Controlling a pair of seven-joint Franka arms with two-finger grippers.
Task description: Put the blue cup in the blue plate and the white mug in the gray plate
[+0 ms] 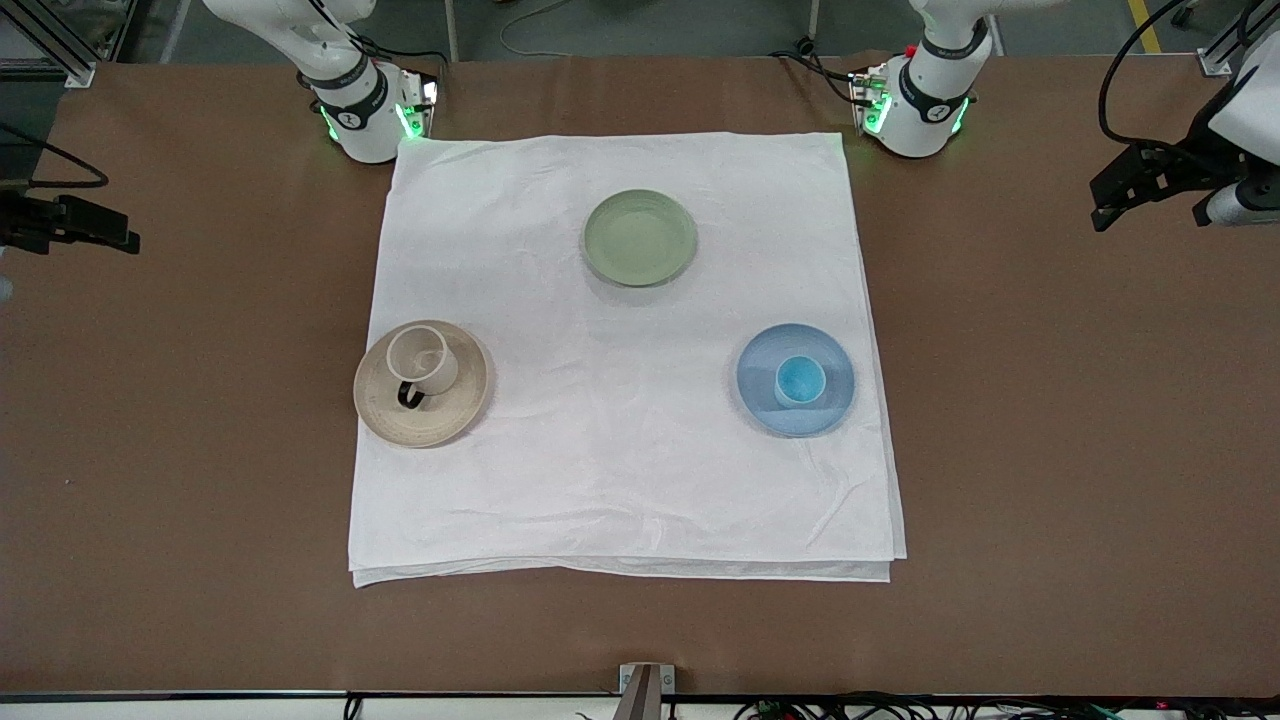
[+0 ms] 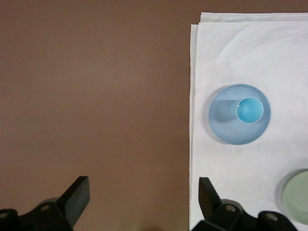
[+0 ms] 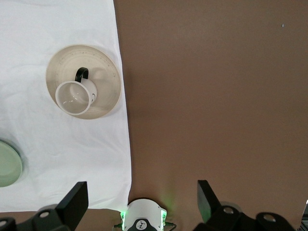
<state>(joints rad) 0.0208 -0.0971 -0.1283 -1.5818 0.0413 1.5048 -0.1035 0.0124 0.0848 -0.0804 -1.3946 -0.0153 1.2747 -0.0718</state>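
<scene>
Small light-blue handleless cup [image 1: 800,381] standing upright on the round dusty-blue plate [image 1: 760,395], toward the left arm's end of the white cloth [image 1: 620,480]. Cream-white mug with black loop handle [image 1: 422,361] upright on the ridged beige-tan plate [image 1: 440,425], toward the right arm's end of that cloth. Left gripper [image 2: 144,199] moving over bare brown table [image 1: 1050,450] off the cloth, fingers spread apart, holding nothing. Right gripper [image 3: 143,202] likewise moving, fingers apart.

Even, bright overhead light fills all three views, no glare anywhere. The white cloth [image 1: 625,360] reads clean, wrinkles crisp. The white mug [image 3: 75,97] and blue cup [image 2: 250,110] each drop a soft short shadow onto their plates. Green lamps glow at both arm bases.
</scene>
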